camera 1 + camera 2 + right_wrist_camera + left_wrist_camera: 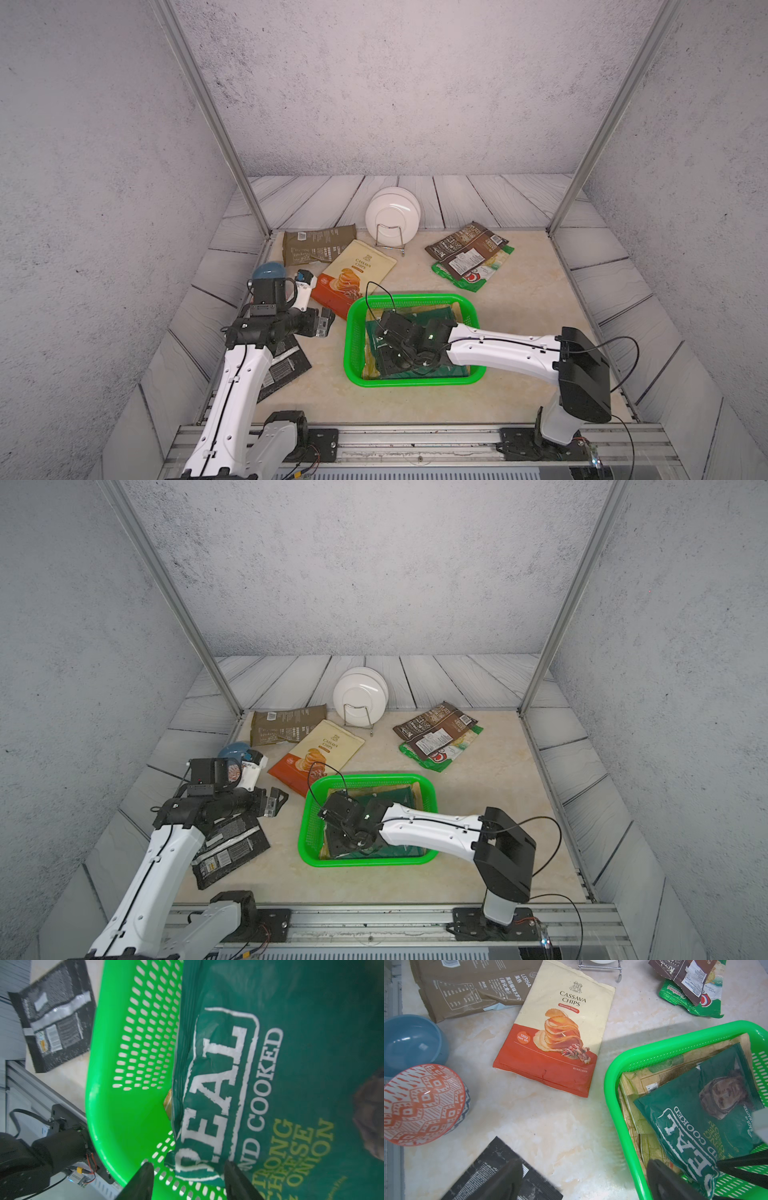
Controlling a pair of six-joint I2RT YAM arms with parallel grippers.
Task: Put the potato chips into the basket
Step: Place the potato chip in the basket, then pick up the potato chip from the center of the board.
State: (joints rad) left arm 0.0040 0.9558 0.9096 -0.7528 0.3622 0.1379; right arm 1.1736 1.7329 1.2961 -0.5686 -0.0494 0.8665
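In both top views the basket [352, 332] sits on the worktop [519, 299] around its middle, nearer the front edge. The right arm [498, 345] reaches into it from the right side, above a dark green bag [430, 316] of potato chips lying inside. The left gripper [327, 321] hangs just beside the basket's left wall, its fingers spread wide and empty. Outside the basket lie five more bags. A cream-and-orange bag [353, 272] is near the basket's far-left corner, and an olive bag [318, 245] is by the worktop's far-left corner. A brown bag [465, 245] overlaps a light green bag [482, 276] toward the far-right corner. A black bag [232, 845] lies near the left edge, partly under the left arm [245, 374]. White plates [392, 218] stand upright at the far edge. The left wrist view shows a blue bowl [413, 1041] just beside a patterned bowl [421, 1103]. In the basket the dark green bag rests on top of a tan bag [675, 1064]. The left fingers [506, 1178] are parted, one over the black bag and one over the basket's rim. In the right wrist view the right gripper [187, 1167] is above the dark green bag's corner with its fingers released. One finger is over the perforated floor, clear of the bag's edge, and the other is over the bag's print, so nothing is clamped.
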